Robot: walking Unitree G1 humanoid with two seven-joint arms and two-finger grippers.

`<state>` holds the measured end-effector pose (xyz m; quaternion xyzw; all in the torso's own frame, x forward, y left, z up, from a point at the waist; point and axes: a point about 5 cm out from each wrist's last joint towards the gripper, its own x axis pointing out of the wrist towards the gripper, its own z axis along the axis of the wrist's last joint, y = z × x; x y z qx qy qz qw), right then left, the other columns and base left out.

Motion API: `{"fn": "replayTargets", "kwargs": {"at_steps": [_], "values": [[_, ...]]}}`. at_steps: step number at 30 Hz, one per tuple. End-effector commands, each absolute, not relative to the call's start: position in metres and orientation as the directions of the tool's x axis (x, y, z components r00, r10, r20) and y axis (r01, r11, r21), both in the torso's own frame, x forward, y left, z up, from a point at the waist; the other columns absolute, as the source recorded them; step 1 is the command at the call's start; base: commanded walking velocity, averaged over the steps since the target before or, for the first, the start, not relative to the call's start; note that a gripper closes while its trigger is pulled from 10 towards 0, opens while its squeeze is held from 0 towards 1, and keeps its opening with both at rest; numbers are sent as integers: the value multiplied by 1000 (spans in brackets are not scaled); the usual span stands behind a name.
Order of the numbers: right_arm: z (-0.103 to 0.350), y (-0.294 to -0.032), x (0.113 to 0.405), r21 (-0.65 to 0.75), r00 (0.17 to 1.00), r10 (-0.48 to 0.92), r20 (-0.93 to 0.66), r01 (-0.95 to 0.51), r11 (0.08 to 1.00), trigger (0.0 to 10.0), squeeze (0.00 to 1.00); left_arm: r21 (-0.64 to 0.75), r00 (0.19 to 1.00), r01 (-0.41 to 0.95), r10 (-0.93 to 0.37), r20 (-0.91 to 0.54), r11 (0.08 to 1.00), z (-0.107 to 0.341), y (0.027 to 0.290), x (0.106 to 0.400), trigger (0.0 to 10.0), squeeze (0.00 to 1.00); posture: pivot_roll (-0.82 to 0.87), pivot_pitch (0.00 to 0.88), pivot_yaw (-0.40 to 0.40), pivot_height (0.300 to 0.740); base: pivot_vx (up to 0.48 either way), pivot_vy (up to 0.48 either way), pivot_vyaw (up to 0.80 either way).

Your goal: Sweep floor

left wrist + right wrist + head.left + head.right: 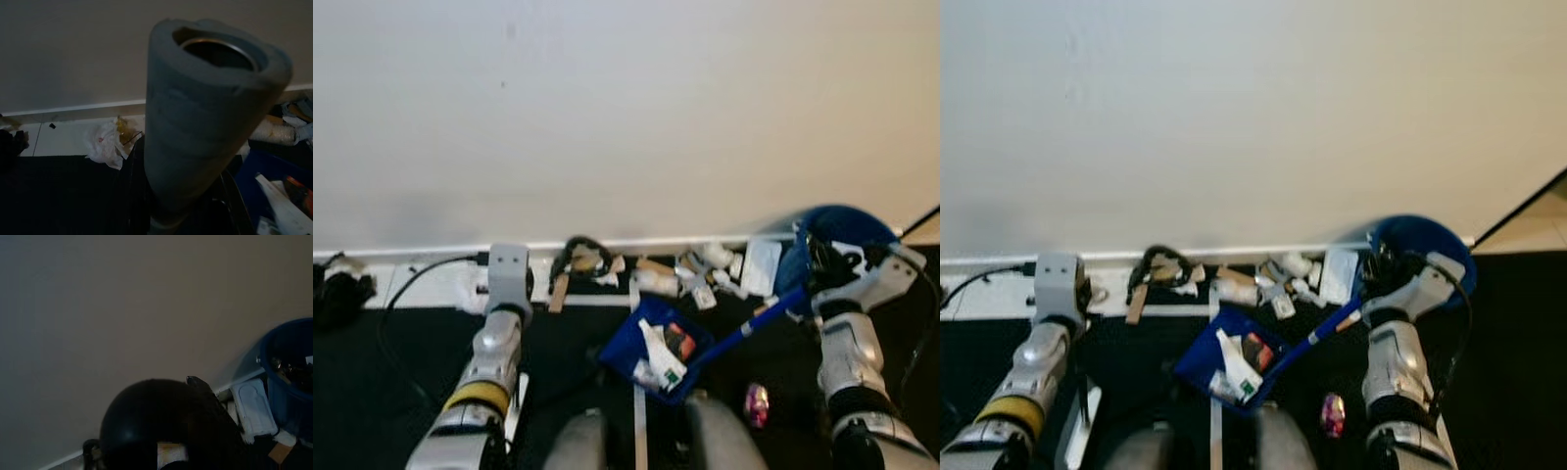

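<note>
A thick grey handle (205,122) is blocking the middle of the left wrist view, hiding the left end effector's fingers. A dark round shape (161,426) is covering the right end effector's fingers in the right wrist view. The blue bucket (289,367) is running off that picture's edge, and the litter (661,357) in the bucket is blurring beyond telling.

One blue plastic dustpan (651,352) with long blue handle. One round blue bin (837,240). One small shiny pink thing (757,402) on dark floor. One crumpled white plastic bag (105,142). One flat white packet (762,264). Many small scraps along wall, too jumbled to count.
</note>
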<state>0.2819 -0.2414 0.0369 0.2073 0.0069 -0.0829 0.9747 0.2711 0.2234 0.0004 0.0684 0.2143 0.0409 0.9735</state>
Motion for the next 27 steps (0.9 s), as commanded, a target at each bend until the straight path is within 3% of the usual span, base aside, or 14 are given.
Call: {"fn": "replayTargets", "kwargs": {"at_steps": [1, 5, 16, 25, 27], "values": [[35, -245, 280, 411, 984, -170, -55, 177, 894, 10000, 0, 102, 817, -62, 109, -566, 993, -32, 223, 241, 10000, 0, 101, 81, -24, 740, -469, 0, 0], [38, -248, 281, 404, 984, -169, -49, 174, 898, 10000, 0, 103, 817, -69, 115, -566, 992, -31, 223, 241, 10000, 0, 100, 73, -28, 740, -462, 0, 0], [44, -254, 286, 381, 987, -158, -34, 159, 911, 10000, 0, 98, 802, -105, 143, -580, 990, -32, 221, 242, 10000, 0, 103, 65, -40, 740, 0, 0, 0], [47, -255, 289, 368, 989, -144, -25, 143, 919, 10000, 0, 100, 785, -146, 177, -594, 984, -33, 223, 241, 10000, 0, 100, 63, -40, 740, 0, -480, 0], [48, -255, 289, 367, 990, -142, -24, 141, 920, 10000, 0, 92, 782, -172, 193, -593, 981, -33, 225, 242, 10000, 0, 97, 59, -40, 740, 0, 0, 0]]}}
